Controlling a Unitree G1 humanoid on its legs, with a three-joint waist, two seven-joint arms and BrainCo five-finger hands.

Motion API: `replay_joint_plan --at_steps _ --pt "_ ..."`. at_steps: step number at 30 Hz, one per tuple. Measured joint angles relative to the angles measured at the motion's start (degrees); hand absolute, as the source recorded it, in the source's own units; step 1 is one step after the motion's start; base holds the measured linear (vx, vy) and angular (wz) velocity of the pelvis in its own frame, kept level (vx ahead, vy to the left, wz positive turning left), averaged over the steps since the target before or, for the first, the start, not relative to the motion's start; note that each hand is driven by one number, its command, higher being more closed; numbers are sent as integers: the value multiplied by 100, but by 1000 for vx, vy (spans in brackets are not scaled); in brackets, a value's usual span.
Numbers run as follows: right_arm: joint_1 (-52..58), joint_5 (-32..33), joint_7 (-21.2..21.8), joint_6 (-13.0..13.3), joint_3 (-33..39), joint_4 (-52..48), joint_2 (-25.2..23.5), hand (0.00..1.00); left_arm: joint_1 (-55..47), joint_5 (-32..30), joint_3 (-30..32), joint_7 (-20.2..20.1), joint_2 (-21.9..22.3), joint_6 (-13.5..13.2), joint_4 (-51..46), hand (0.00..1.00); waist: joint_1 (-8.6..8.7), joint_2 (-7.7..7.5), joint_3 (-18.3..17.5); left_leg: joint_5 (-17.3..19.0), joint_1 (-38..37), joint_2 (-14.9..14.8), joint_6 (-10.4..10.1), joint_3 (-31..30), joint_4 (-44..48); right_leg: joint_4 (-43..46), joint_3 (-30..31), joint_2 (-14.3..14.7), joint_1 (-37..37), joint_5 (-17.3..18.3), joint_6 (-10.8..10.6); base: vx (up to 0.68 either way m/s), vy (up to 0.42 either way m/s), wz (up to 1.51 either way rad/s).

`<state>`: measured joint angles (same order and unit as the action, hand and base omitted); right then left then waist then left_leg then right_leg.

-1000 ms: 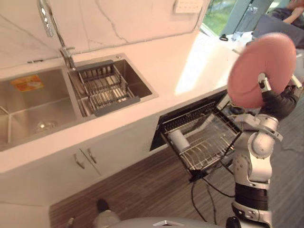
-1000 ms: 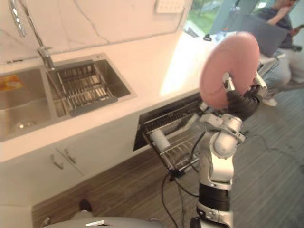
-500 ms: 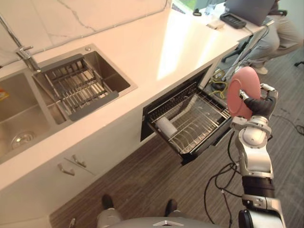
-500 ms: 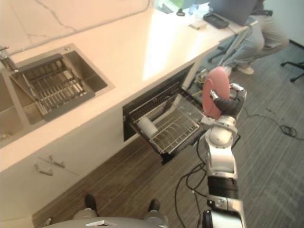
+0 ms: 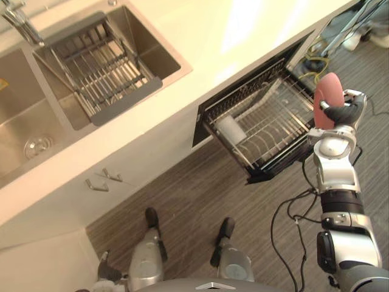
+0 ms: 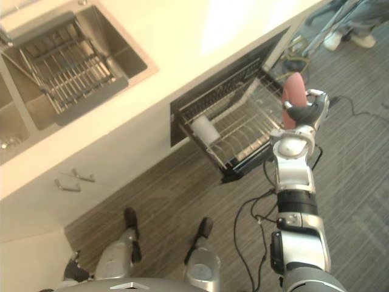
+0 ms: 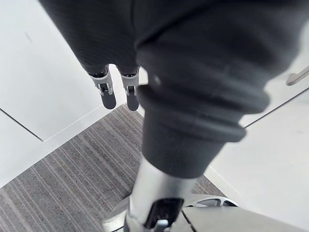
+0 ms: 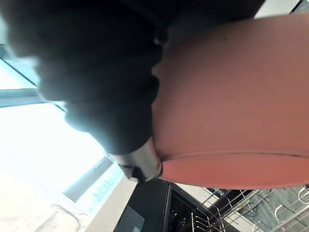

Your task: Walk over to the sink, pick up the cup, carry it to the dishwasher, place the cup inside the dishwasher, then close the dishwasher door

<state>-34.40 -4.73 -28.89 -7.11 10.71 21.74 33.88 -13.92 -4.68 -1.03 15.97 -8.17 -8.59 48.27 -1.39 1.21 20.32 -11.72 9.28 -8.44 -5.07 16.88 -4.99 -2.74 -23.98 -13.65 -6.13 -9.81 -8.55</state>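
Note:
My right hand [image 5: 344, 113] is shut on a pink plate [image 5: 328, 100], held upright and edge-on just right of the pulled-out dishwasher rack [image 5: 273, 121]. The plate's underside [image 8: 231, 106] shows past the dark cover in the right wrist view, with the wire rack below it. A white cup [image 5: 230, 129] lies on its side at the left end of the rack [image 6: 243, 131]. The sink [image 5: 155, 58], with a wire drainer [image 5: 100, 70] in it, is at the upper left. My left hand [image 7: 107, 94] hangs with relaxed fingers beside a white cabinet front, holding nothing.
The pale counter [image 5: 243, 30] runs above the open dishwasher. White cupboard doors with small handles [image 5: 103, 179] sit under the sink. Striped wood floor [image 5: 200, 194] lies in front. A person's shoes [image 6: 352, 39] show at the far upper right.
The camera has tilted down, shifting the whole scene. My right hand has brought the plate lower and turned it from face-on to edge-on beside the rack.

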Motion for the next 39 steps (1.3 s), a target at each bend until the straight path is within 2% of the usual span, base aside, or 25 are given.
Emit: replay_joint_plan --at_steps 5,6,12,13,18,21,27,32,37,38,39 --pt "-578 42 83 -8 -290 638 309 100 133 12 -250 -9 -65 1 -68 0 -11 140 236 -25 145 95 34 -152 0 125 -3 -107 -182 -6 -21 -19 27 4" --pt "-823 39 178 8 -406 900 455 100 150 15 -375 -12 -75 10 -201 0 -8 240 378 -43 184 138 58 -190 -1 179 -9 -151 -224 -5 -23 -36 28 6" --pt "-1444 29 293 52 -874 1602 798 100 273 133 -718 -11 -80 9 -264 0 -73 498 534 -90 435 225 115 -294 -1 317 16 -259 -529 -14 -47 -42 34 4" --pt "-1848 -34 455 54 -1302 1825 1147 100 380 230 -1044 -16 -90 16 -259 0 -108 713 620 -124 619 336 160 -334 -2 422 34 -387 -747 -21 -84 -49 75 10" --pt "-2098 -237 466 54 -1634 2238 1263 100 458 229 -1316 -17 -163 8 -248 0 -167 864 684 -144 710 411 186 -457 -1 474 41 -458 -840 -33 -107 -12 25 4" --pt "-2618 -726 461 61 -2078 2519 1687 100 560 344 -1640 -13 -156 -27 -207 0 -199 1157 713 -160 993 501 184 -521 -2 638 62 -575 -1191 -11 -131 -68 37 7" --pt "-2892 -1175 453 43 -2573 2840 2016 100 577 387 -1943 -14 -244 -156 -135 0 -302 1247 651 -228 1251 643 244 -637 0 789 205 -726 -1589 -42 -149 -12 35 -2" --pt "-3159 -1600 430 -175 -2978 3159 2293 100 652 510 -2292 -11 -248 -196 30 0 -418 1446 508 -240 1485 736 224 -764 1 856 185 -826 -1823 -42 -155 -11 17 6" --pt "-3274 -1985 437 -215 -3315 3167 2546 100 669 618 -2529 -14 -251 -282 24 0 -532 1620 380 -240 1652 784 219 -865 0 949 182 -897 -2010 -9 -158 -12 12 5" --pt "-3303 -2066 440 -205 -3371 3233 2546 0 676 664 -2605 -15 -254 -276 25 0 -545 1663 347 -243 1681 802 220 -895 1 956 170 -913 -2033 -6 -159 7 8 5" --pt "-3306 -2114 444 -197 -3445 3333 2551 0 686 683 -2638 -16 -254 -276 21 0 -576 1688 328 -243 1679 817 219 -899 2 959 172 -921 -2032 -1 -163 14 7 5"
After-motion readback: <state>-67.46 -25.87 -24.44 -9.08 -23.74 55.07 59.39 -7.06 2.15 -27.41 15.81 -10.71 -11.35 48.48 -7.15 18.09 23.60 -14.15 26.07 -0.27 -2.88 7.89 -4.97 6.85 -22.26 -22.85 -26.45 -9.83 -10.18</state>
